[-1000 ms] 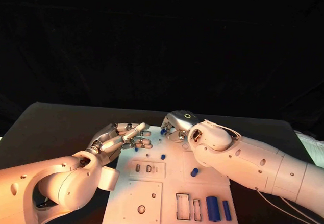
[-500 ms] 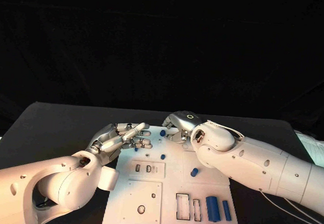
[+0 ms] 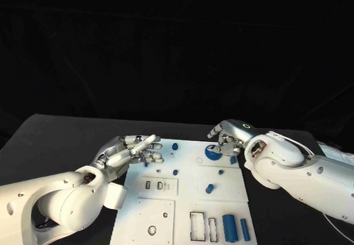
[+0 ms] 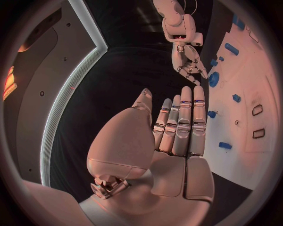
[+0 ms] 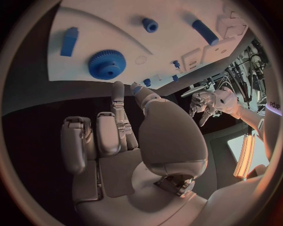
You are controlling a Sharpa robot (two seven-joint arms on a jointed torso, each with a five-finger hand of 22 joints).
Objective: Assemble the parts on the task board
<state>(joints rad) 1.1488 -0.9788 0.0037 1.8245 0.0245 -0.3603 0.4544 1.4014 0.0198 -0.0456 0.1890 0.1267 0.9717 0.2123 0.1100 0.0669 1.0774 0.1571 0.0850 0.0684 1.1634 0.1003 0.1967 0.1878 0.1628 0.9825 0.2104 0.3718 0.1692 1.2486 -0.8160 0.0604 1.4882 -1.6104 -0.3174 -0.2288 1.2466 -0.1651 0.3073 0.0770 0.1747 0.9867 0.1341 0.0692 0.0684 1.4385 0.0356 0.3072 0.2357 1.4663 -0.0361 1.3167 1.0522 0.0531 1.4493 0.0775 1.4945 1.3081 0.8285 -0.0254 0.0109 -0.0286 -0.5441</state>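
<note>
On the black table, the white task board [image 3: 189, 213] lies central. At its one o'clock corner sits a blue gear [image 3: 213, 154], touched by the empty right hand [image 3: 227, 140]. Left hand [image 3: 135, 150] hovers at ten o'clock, fingers straight, holding nothing.

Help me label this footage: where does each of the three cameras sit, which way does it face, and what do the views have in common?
Head view: on the robot's head, looking down at the task board; the left hand and right hand show with both arms.
Left wrist view: behind the left hand, facing along its extended fingers toward the board's edge.
Right wrist view: behind the right hand, facing the board.
Shared: all three show the blue gear; each wrist view also catches the other hand.
</note>
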